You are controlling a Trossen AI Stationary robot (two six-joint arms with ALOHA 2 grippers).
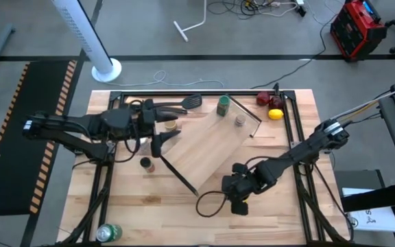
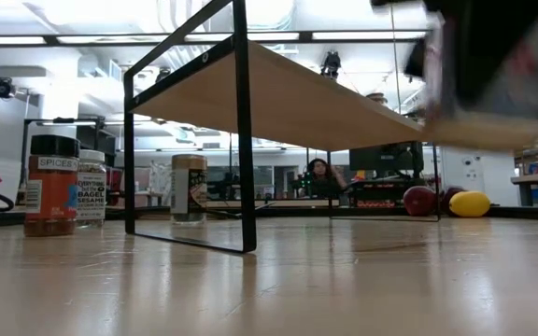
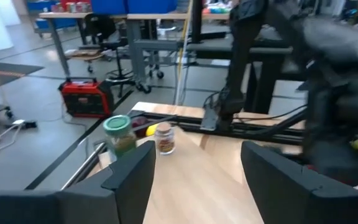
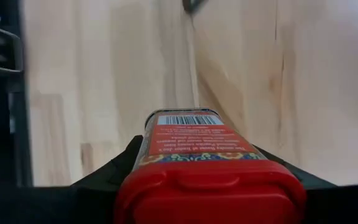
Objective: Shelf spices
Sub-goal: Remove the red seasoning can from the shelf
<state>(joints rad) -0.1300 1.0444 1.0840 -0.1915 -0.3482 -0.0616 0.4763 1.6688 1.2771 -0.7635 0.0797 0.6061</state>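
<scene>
Fingers of R gripper (image 1: 241, 203) clamped on the red tin (image 4: 201, 165), near the table's (image 1: 280, 219) front edge, just off the shelf's (image 1: 208, 147) near corner.
L gripper (image 1: 162, 137) fingers (image 3: 132, 180) spread wide, nothing held, at the shelf's left end. Green jar (image 1: 223, 105) & small shaker (image 1: 240, 120) stand on the shelf's far end; black-capped jar (image 2: 50, 185) on the table beside it.

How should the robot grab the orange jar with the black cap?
Probably around the straight body of the black-capped jar, below its cap, fingers coming in from the sides or from above. It stands upright on the table, but a white-capped jar sits close beside it.
</scene>
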